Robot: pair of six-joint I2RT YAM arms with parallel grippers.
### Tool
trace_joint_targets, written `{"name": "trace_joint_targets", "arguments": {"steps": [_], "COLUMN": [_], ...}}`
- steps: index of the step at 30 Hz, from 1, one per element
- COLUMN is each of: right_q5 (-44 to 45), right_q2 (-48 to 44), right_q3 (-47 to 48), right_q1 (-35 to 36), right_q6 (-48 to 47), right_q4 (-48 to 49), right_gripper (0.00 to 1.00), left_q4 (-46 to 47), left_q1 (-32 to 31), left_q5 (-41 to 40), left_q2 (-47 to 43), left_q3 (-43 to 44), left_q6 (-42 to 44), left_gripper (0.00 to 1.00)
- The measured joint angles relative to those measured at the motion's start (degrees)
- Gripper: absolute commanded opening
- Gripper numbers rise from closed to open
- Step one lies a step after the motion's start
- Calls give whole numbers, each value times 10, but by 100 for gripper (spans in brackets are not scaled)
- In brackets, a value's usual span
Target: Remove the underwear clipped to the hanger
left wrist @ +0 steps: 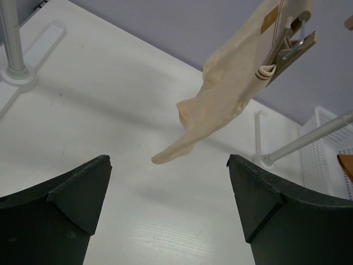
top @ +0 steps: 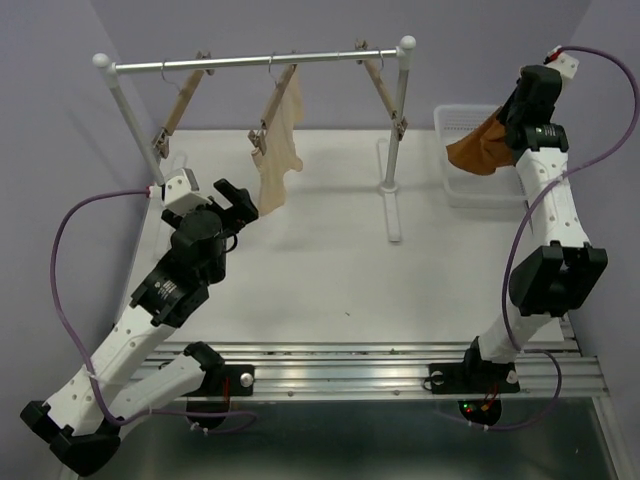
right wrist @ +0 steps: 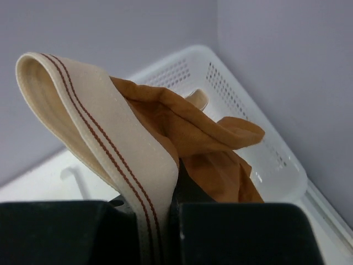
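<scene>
The rust-orange underwear (top: 478,150) with a cream striped waistband hangs from my right gripper (top: 512,120), held up over the white basket (top: 455,113). In the right wrist view the jaws (right wrist: 157,221) are shut on the waistband, and the orange cloth (right wrist: 215,138) droops over the basket (right wrist: 276,160). Three wooden hangers hang on the rail: the left (top: 180,105) and right (top: 383,92) are bare, and which one held the underwear I cannot tell. My left gripper (top: 235,200) stands open and empty just left of the middle hanger's garment.
A cream-beige garment (top: 278,150) stays clipped to the middle hanger (top: 275,100) and dangles ahead of the left gripper (left wrist: 168,160), where the cloth (left wrist: 231,94) and its clip (left wrist: 289,49) show. The rack's posts (top: 398,120) and feet (top: 392,215) stand on the white table.
</scene>
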Motion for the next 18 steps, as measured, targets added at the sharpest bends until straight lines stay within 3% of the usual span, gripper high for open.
{"name": "trace_joint_targets", "arguments": {"steps": [3,6,7,13,18], "right_q5": [-29,-49,-53,-77,-83], "right_q2": [68,127,148,189,91], "right_q3": [74,110,115,75,-79], "right_q1": [-31,-40,-41,-36,-36], "right_q6": [-17,-30,-33,-20,37], "right_q4": [20,31,31,18,32], "right_gripper": [14,87,100,100,100], "left_q4": [-10,-16,-18,-36,-37], "left_q1": [0,0,1,3,20], "left_q5": [-6,-9,-10,-23,-25], "left_q2": [-6,-11,-11,-7,14], "left_q3": [0,0,0,0,0], "left_q6": [-9,-19,-24,-48,-64], "left_gripper": [99,99,99,99,99]}}
